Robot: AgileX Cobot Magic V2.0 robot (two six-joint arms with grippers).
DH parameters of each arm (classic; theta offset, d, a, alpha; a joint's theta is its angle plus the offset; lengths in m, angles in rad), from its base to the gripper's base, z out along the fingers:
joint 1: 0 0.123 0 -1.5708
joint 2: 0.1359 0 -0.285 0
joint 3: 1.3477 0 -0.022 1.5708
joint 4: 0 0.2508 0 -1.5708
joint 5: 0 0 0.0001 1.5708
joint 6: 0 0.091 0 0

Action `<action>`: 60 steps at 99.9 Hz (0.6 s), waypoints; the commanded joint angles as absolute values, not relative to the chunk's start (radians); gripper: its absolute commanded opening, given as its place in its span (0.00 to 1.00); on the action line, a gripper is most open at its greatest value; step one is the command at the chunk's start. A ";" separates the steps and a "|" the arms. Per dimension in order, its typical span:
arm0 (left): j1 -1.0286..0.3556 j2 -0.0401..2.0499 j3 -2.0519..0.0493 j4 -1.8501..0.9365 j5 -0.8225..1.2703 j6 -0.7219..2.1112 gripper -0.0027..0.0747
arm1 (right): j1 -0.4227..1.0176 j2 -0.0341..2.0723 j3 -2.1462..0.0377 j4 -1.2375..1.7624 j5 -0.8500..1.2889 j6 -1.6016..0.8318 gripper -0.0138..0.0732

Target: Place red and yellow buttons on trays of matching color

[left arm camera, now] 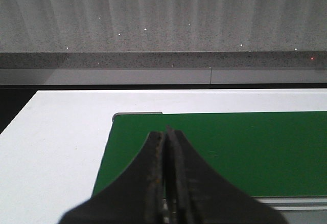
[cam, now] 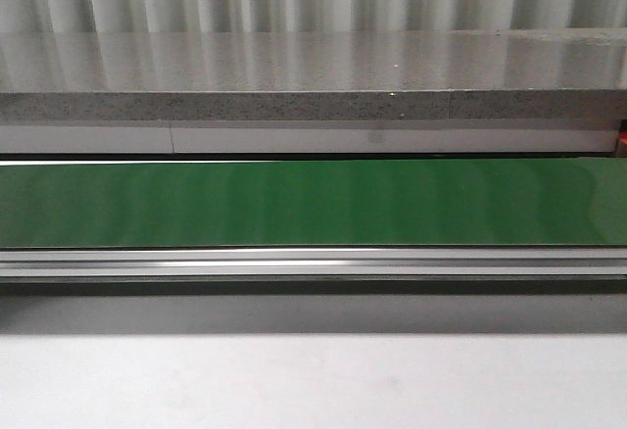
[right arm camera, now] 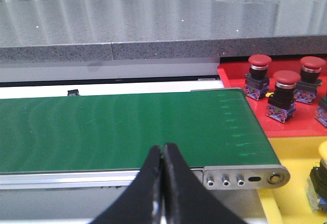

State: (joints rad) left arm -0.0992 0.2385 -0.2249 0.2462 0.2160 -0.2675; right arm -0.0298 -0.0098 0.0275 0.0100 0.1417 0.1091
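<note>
Four red buttons [right arm camera: 285,83] stand on the red tray [right arm camera: 235,78] past the end of the green belt in the right wrist view. A yellow button [right arm camera: 323,169] sits on the yellow tray [right arm camera: 286,203], cut off by the frame edge. My right gripper [right arm camera: 163,147] is shut and empty, hovering at the near rail of the belt. Over the other end of the belt, my left gripper [left arm camera: 165,132] is also shut with nothing in it. Neither gripper and no button appears in the front view, only a bit of the red tray at the right edge.
The green conveyor belt [cam: 313,204] runs across the front view with a metal rail [cam: 313,262] along its near side. A grey stone ledge [cam: 313,76] lies behind it. The belt's end plate with bolts [right arm camera: 240,178] borders the trays. A white surface [left arm camera: 56,142] surrounds the belt's left end.
</note>
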 commanded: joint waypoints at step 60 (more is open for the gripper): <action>-0.108 -0.032 0.043 0.227 -0.042 -0.302 0.01 | -0.029 -0.026 0.028 0.000 0.059 0.111 0.08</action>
State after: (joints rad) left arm -0.1002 -0.0040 -0.0031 0.2376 0.0589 -0.2895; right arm -0.0298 -0.0098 0.0275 0.0100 0.1410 0.1091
